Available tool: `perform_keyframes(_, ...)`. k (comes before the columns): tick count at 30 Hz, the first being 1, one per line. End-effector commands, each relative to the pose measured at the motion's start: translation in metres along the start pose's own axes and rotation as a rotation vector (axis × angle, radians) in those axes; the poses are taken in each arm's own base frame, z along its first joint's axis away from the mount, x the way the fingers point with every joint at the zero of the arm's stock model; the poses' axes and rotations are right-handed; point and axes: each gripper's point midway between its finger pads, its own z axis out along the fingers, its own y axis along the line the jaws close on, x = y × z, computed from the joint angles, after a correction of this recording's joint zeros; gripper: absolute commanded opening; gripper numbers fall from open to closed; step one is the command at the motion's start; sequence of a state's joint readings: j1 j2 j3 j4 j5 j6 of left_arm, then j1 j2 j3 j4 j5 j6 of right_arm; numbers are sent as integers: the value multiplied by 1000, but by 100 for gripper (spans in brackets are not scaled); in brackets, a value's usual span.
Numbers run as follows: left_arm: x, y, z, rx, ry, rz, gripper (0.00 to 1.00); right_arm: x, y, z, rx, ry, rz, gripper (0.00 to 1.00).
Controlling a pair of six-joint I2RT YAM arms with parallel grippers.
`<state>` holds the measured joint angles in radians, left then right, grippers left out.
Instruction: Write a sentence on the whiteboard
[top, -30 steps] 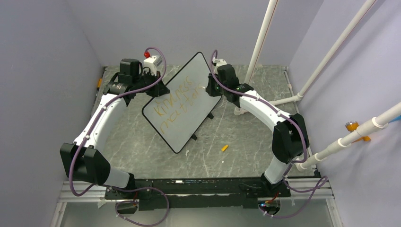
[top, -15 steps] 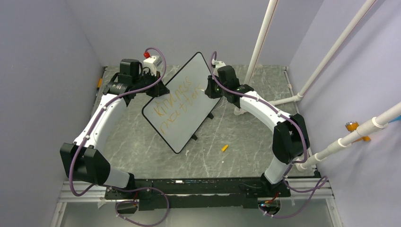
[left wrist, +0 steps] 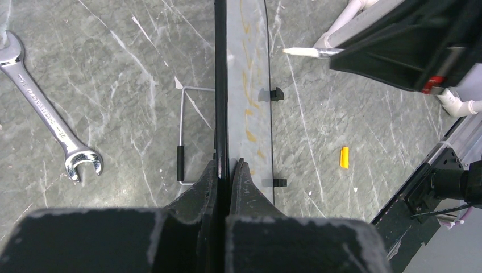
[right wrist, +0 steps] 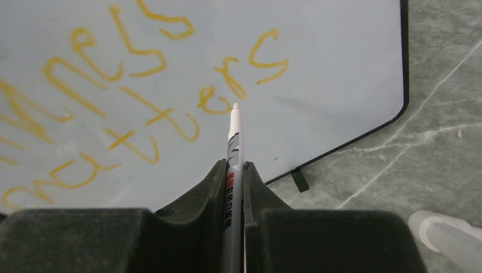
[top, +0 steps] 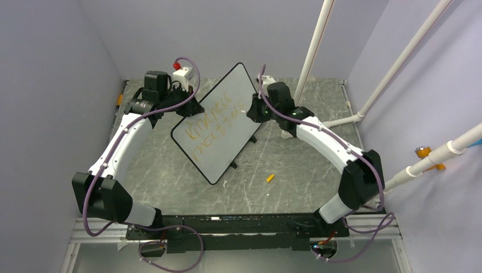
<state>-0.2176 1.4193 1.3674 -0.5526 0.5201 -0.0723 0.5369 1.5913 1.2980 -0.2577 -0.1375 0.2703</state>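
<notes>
Right elbow (top: 358, 182) swung out from the board (top: 219, 142); right gripper (right wrist: 234, 165) grips the pen (right wrist: 233, 142). Left gripper (left wrist: 227, 165) pinches the board's edge, a good hold: it looks thin, stiff, light.

Whiteboard: we are seeing the whiteboard (top: 220, 161), a large white rectangle with a thin black frame and rounded corners, standing propped up on the table (top: 295, 170) and turned diagonally.
Sentence: we are reading the sentence (top: 215, 124) in thin orange-yellow handwriting, "kindness" above "matters", running across the board's face.
</notes>
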Motion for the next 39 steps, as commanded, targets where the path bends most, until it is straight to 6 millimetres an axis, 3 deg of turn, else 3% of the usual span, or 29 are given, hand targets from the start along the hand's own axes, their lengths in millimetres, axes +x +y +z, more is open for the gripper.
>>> perform_keyframes(1, 49, 42, 3, -173, 170, 80, 0, -32, 18, -49, -36, -125, -2, 0)
perform_keyframes(5, 48, 42, 4, -172, 170, 79, 0, -30, 25, -72, -59, -144, 11, 0)
perform_keyframes(13, 54, 47, 9, -179, 185, 70, 0, -19, 30, -102, -70, -139, 2, 0)
perform_keyframes(20, 53, 48, 9, -191, 177, 65, 0, 10, 31, -106, -91, -101, 9, 0)
perform_keyframes(27, 54, 54, 7, -228, 182, 55, 0, 44, 58, -102, -131, -64, -48, 0)
perform_keyframes(39, 52, 58, 1, -279, 169, 32, 0, 74, 126, -103, -283, -138, -253, 0)
